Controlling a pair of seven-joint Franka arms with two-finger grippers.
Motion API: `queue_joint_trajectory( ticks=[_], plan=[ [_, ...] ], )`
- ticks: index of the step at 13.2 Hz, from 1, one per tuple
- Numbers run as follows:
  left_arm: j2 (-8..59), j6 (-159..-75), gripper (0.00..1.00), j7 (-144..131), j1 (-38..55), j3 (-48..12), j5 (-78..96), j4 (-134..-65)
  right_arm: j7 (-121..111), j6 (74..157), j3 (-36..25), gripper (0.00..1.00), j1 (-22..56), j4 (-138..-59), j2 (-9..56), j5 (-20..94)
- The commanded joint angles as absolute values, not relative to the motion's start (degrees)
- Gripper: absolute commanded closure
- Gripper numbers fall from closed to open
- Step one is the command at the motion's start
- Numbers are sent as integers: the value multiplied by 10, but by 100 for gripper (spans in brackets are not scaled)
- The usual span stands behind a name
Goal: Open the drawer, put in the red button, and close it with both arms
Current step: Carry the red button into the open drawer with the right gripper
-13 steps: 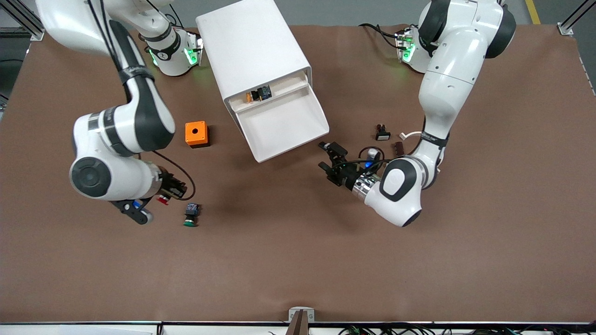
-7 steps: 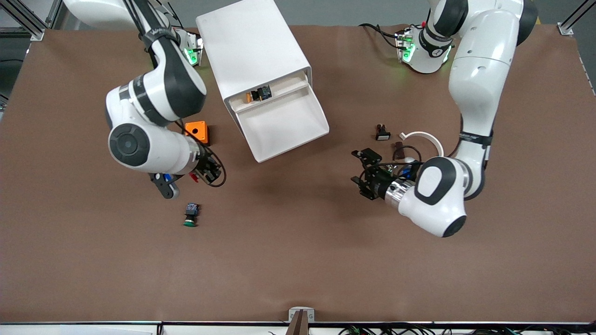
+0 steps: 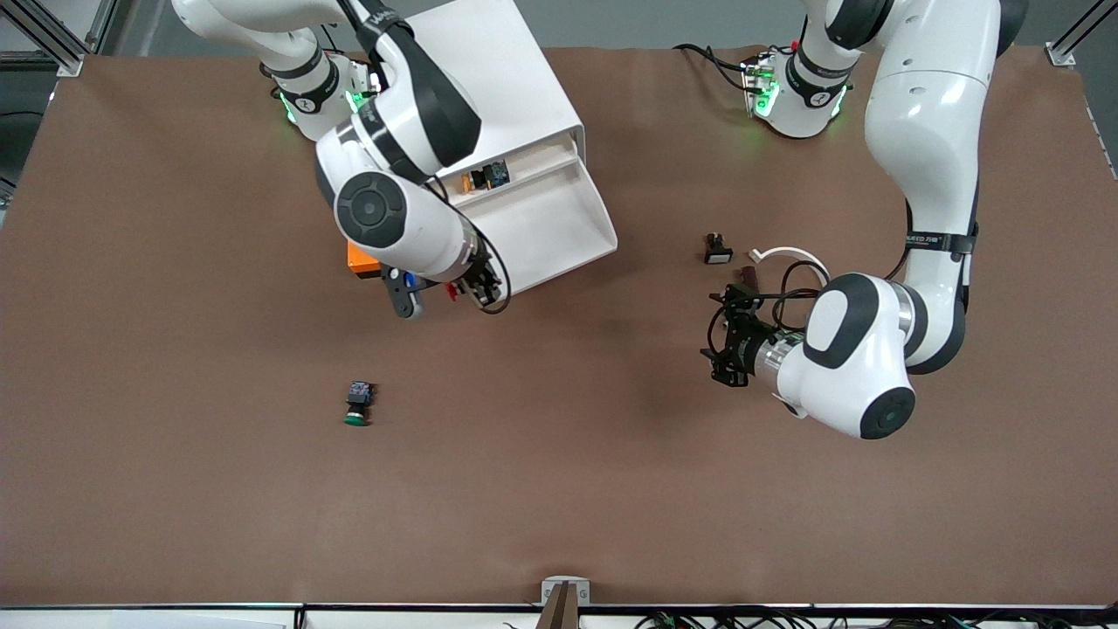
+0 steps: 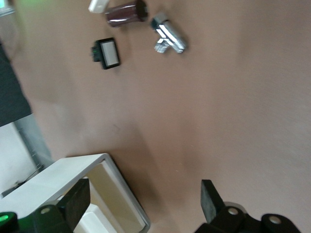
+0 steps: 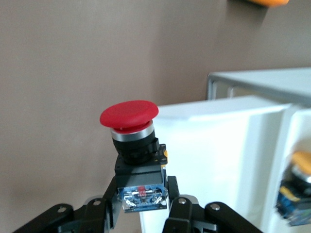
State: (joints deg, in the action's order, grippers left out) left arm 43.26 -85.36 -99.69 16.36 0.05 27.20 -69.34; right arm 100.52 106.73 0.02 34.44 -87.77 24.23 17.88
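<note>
While over drawer [image 5: 218, 160] edge, right end effector [image 5: 144, 206] clamps red button [image 5: 130, 121].

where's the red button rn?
In the right gripper, clamped by its blue-and-black body: the red button is held up in the air at the near corner of the open drawer, beside the orange cube.

The red button [image 5: 129, 115] (round red cap, black collar, blue-and-black body) is held up off the bench by its body, cap outward, over the corner of the drawer [image 3: 559, 253]. That wide, shallow white drawer stands pulled out of the white cabinet [image 3: 476, 83].
</note>
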Motion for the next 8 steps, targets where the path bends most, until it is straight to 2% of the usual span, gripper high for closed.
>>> queue_joint_trajectory(
  ticks=[1,4,6,8],
  plan=[
    [418,-887,0,-929,167,1,235,-698,1040,1141,-6,99,371,-944,216,204],
    [402,-896,0,-817,163,3,225,-702,1080,1210,-6,98,406,-983,216,205],
    [401,-896,0,-747,165,3,180,-708,1099,1221,-6,96,424,-991,216,205],
    [400,-896,0,-682,165,-9,129,-715,1118,1238,-6,86,443,-995,216,205]
  ],
)
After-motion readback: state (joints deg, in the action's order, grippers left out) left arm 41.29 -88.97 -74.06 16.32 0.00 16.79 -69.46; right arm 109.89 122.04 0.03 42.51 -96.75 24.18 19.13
